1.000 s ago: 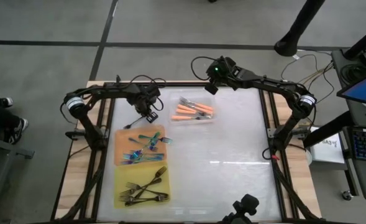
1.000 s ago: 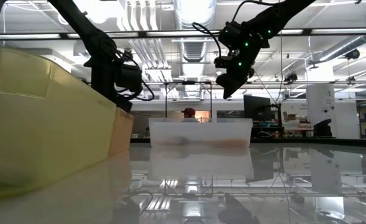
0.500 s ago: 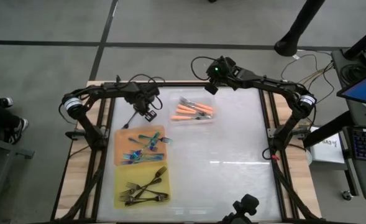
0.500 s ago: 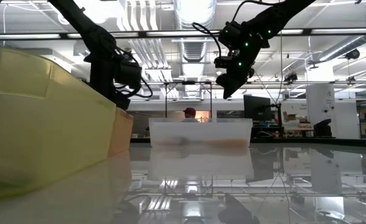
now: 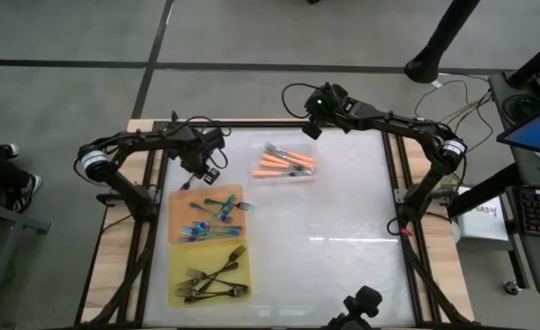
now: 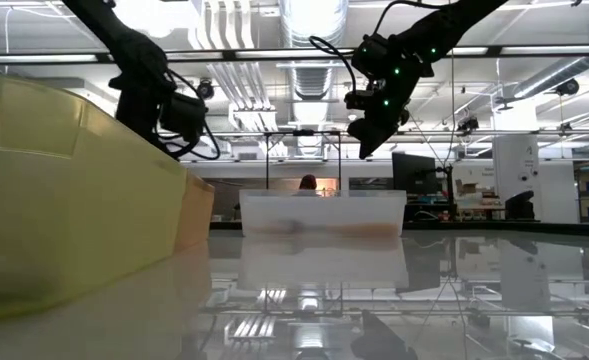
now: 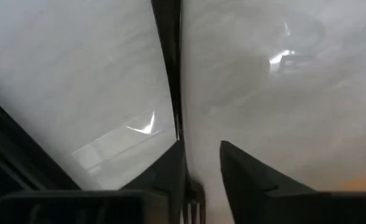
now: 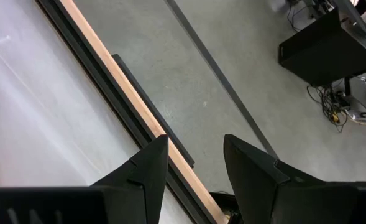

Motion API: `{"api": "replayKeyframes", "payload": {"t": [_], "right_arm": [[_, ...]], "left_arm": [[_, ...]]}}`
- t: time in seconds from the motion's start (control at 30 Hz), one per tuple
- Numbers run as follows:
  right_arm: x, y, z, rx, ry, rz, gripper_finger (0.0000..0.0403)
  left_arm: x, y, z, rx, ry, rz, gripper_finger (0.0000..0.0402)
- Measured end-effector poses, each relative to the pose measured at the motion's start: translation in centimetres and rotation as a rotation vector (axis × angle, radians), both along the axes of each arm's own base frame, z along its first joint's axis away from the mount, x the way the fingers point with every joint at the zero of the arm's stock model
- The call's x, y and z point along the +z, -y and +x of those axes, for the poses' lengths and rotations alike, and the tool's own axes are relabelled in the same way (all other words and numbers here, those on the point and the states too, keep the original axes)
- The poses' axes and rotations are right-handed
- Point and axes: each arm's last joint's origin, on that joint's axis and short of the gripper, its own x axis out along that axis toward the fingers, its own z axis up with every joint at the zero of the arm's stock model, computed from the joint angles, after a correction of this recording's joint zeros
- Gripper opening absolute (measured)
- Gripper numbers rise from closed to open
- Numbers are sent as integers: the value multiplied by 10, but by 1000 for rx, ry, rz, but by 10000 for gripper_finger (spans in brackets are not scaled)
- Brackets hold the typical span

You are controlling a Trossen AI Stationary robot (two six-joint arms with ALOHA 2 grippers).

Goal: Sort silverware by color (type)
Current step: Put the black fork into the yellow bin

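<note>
Black fork lies on the white table far-left, its handle running between the left gripper fingers, jaws parted narrow, not clamped. Teal forks in orange bin, black forks in yellow bin, orange forks in clear tray. Right gripper part open, empty, over far edge. Bright workshop w/ ceiling ducts behind.

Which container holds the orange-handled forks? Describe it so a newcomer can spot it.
On the white table, look in the high view near the top edge, about midway along it. There sits a clear tray with the orange-handled forks inside. Unlike the orange bin and yellow bin on the left side, it is see-through and stands apart from them.
</note>
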Motion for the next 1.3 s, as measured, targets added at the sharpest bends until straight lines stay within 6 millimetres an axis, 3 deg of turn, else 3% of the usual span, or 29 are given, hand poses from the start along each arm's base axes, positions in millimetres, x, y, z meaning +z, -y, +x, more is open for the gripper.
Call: {"api": "replayKeyframes", "payload": {"t": [0.2,0.5,0.63,0.87,1.07,1.3], "right_arm": [[0,0,0,0,0,0,148],[0,0,0,0,0,0,148],[0,0,0,0,0,0,148],[0,0,0,0,0,0,148],[0,0,0,0,0,0,148],[0,0,0,0,0,0,148]], "left_arm": [[-14,1,-5,17,25,19,126],[-31,-7,-14,72,23,15,128],[-32,-9,-15,24,47,-4,103],[-33,-11,-14,12,57,-3,9],[-29,-11,-13,-9,63,14,4],[1,-15,-11,-16,119,149,1]]}}
